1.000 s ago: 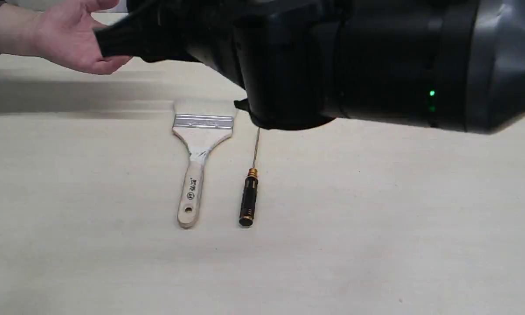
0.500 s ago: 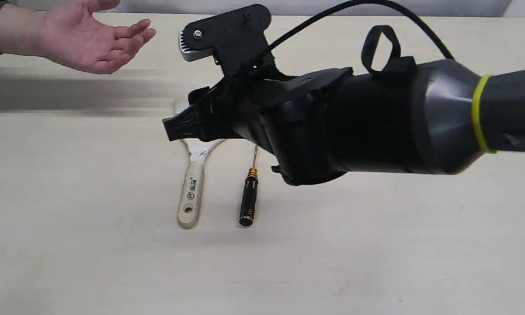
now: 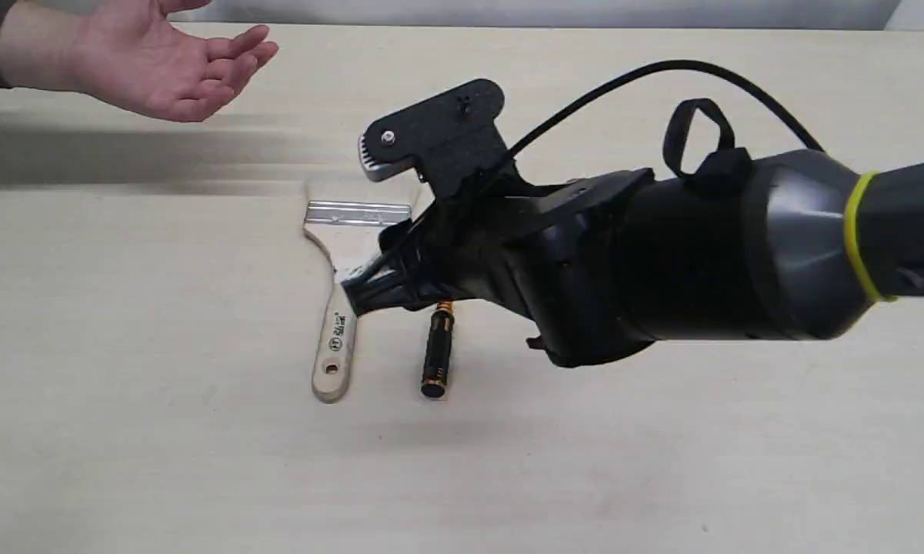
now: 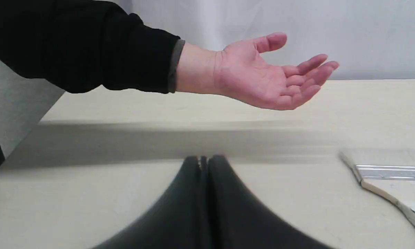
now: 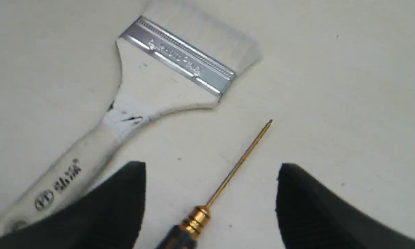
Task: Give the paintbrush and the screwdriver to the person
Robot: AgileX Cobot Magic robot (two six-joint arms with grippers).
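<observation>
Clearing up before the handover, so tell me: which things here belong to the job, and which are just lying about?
Job: brush, screwdriver, hand, right pincer.
Lying about: no loose extras visible, only the table and the left pincer.

Black right pincer [image 3: 369, 223], black arm [image 3: 685, 261], grey collar [image 3: 792, 246], yellow band [image 3: 858, 231], cable [image 3: 685, 63]

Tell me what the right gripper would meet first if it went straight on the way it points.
Most likely the screwdriver: its shaft lies between the fingers of the open right gripper, with the table beneath. The paintbrush handle sits near one finger; depth is unclear.
</observation>
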